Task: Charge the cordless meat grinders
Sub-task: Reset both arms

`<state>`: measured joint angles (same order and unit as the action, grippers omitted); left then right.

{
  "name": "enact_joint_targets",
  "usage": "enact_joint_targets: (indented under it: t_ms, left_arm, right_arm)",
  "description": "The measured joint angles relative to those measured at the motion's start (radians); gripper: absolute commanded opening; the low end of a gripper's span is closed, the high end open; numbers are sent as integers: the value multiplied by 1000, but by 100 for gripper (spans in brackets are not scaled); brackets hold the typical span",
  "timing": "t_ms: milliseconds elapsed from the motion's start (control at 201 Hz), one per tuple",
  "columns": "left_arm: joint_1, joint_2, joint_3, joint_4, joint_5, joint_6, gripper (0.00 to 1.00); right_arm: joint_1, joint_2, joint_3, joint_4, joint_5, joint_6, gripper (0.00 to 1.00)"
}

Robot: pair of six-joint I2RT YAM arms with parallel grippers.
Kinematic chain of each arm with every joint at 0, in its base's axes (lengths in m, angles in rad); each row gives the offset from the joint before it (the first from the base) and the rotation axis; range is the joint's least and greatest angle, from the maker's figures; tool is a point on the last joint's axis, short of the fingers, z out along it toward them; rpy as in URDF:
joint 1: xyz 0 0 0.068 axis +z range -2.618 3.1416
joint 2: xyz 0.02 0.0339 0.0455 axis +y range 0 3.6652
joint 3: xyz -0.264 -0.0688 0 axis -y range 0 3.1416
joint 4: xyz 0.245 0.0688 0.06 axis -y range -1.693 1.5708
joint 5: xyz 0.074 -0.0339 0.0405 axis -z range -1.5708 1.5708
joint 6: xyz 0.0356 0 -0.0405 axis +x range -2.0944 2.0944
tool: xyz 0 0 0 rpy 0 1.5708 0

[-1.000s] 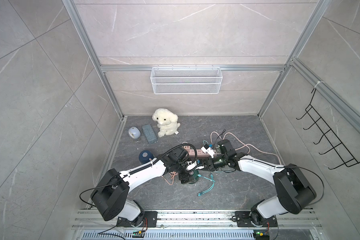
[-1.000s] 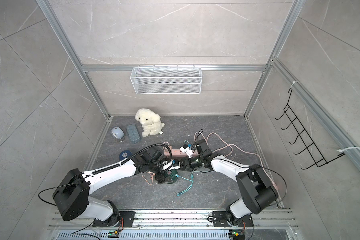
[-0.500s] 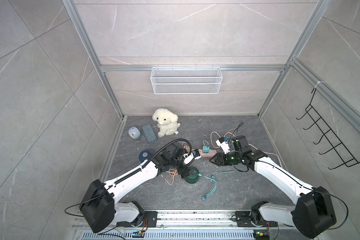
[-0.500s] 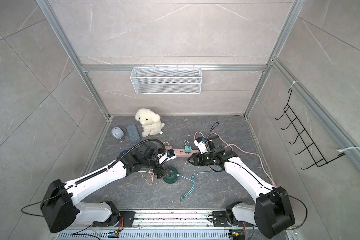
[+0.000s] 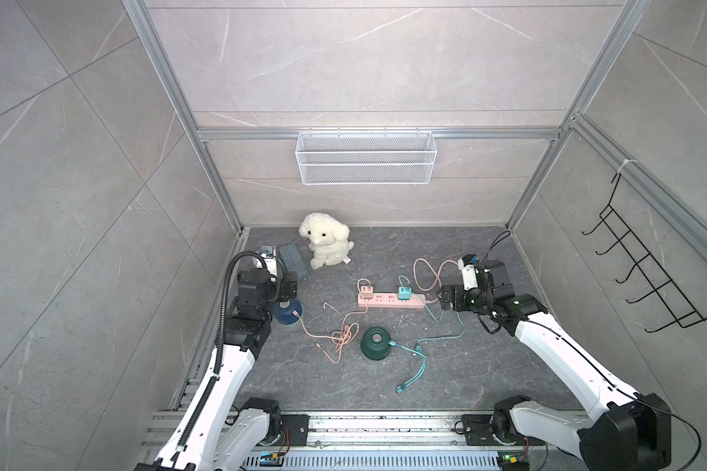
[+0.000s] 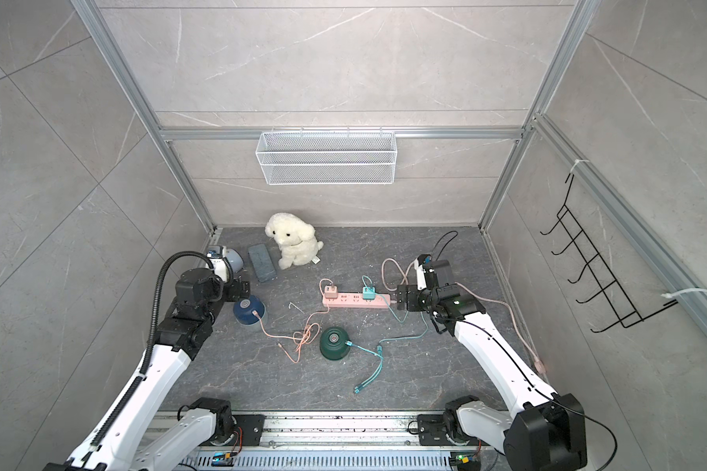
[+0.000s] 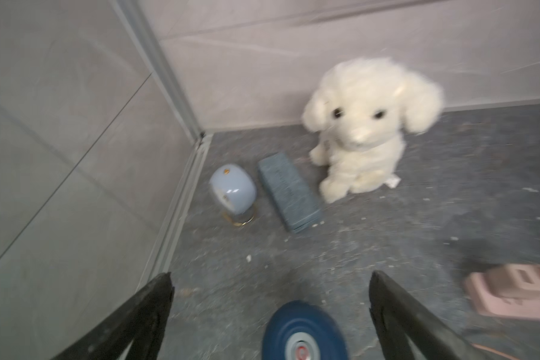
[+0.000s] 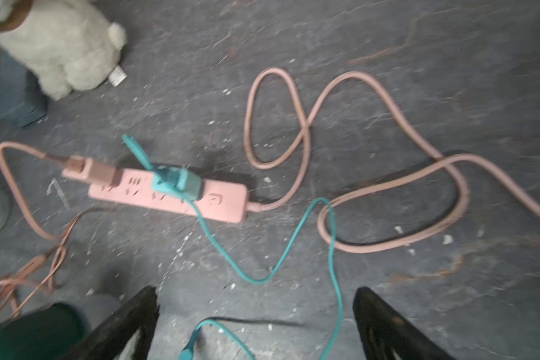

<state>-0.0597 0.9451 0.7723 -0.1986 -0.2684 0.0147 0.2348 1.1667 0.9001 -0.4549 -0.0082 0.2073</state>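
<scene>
"Left wrist view: the left tool (image 7: 270, 277) is spread wide and empty, right?"

"Yes. The navy grinder (image 7: 304, 333) sits on the tabletop (image 7: 418, 233) just below the gap between its fingers, untouched. In a top view the pink cable (image 5: 323, 336) reaches that grinder's side. It looks plugged in, though the socket is too small to confirm."

"And the right tool (image 8: 255, 291)?"

"Also wide, holding nothing. The strip (image 8: 169, 196) lies just ahead of it, with the teal adapter (image 8: 176, 185) and the pink adapter (image 8: 91, 170) both seated. The teal cable (image 8: 293, 243) runs on the tabletop straight under its open fingers."

"Where's the green grinder (image 5: 375, 343)?"

"Between the two tools, nearer the right one and off to its side, with the teal cable meeting its flank."

"So what's left?"

"I'd judge both are connected, so the step is pulling the tools clear. Lift each one straight up before drawing back. The left tool mustn't nudge the navy grinder or drag the pink cable. The right tool should rise above the teal loop, since a hooked fingertip could yank a plug out."
</scene>
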Motion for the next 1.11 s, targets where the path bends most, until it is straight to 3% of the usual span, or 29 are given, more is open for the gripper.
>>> enact_joint_targets:
  t_ms: [120, 274, 458, 708, 922, 1111]
  left_arm:
    - [183, 100, -83, 40, -3, -74, 99]
    - [241, 230, -151, 128, -68, -132, 99]
    - [252, 379, -174, 255, 11, -173, 99]
    - [252, 421, -274, 480, 174, -190, 99]
    - [248, 509, -278, 632, 254, -168, 99]
    - [151, 527, -323, 802, 242, -94, 99]
  right_arm:
    - [-72, 0, -45, 76, 48, 10, 100]
    - [-142, 6, -98, 116, 50, 25, 100]
    - [-159, 27, -113, 160, 39, 32, 100]
    - [-175, 22, -223, 256, 48, 31, 100]
    - [-184, 18, -258, 347, 59, 31, 100]
    - [-184, -42, -392, 528, 100, 28, 100]
